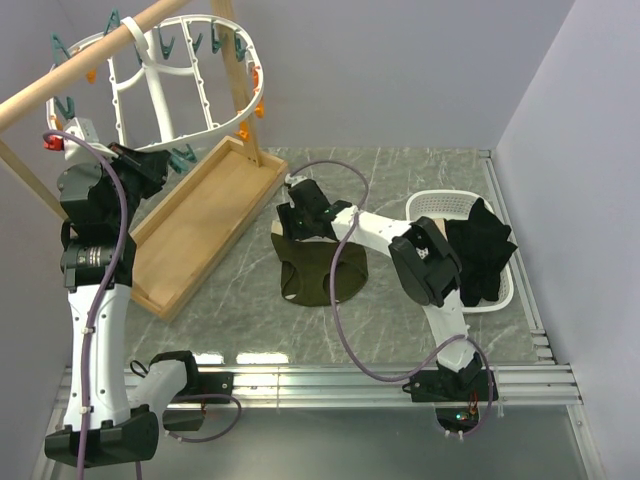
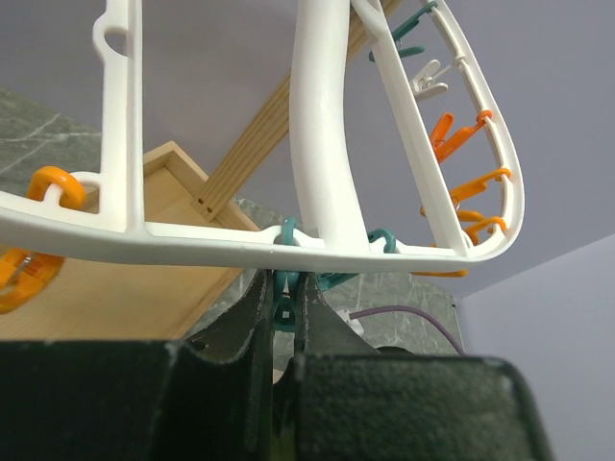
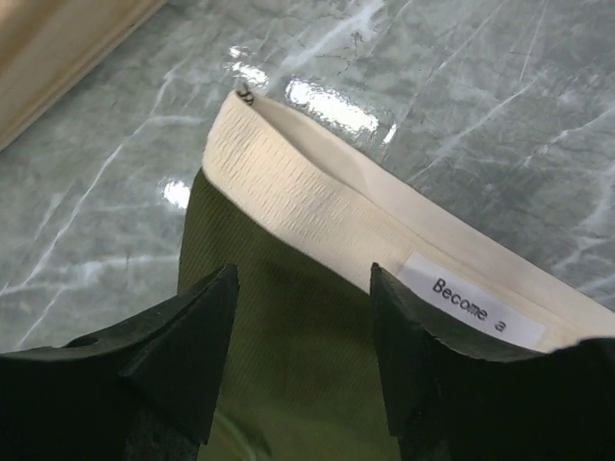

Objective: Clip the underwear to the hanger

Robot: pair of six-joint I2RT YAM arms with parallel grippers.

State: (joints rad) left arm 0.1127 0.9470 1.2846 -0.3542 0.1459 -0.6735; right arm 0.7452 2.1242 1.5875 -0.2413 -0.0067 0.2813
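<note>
the underwear (image 1: 322,268) lay flat on the marble bench (image 1: 420,180), just right of the wooden tray (image 1: 205,225) and apart from it. the right tool (image 3: 303,317) hovered low over the olive cloth, just short of the pale waistband (image 3: 317,206), jaws apart and gripping nothing. whether its tips touched the fabric could not be told. above the tray's far end the hanger (image 1: 190,85) hung from the stand's pole (image 1: 90,75). the left tool (image 2: 285,331) was up there, clenched on a teal clothespin (image 2: 286,305) at the frame's lower rim and apparently squeezing it. well right of the tray, a white basket (image 1: 500,295) held a black garment (image 1: 480,250).

the underwear looked light, thin and limp. it would likely sag and fold once it left the bench, and it would give no resistance to a pinch. the ribbed elastic waistband seemed the best place to take hold. it looked thicker than the body cloth, less likely to slip from the pads, and probably the edge a clip would bite best. a pinch near one end of the band would leave a free stretch to feed into the held clothespin. two risks stood out — scooping too little cloth off the slick stone, or the piece swinging on the lift.
</note>
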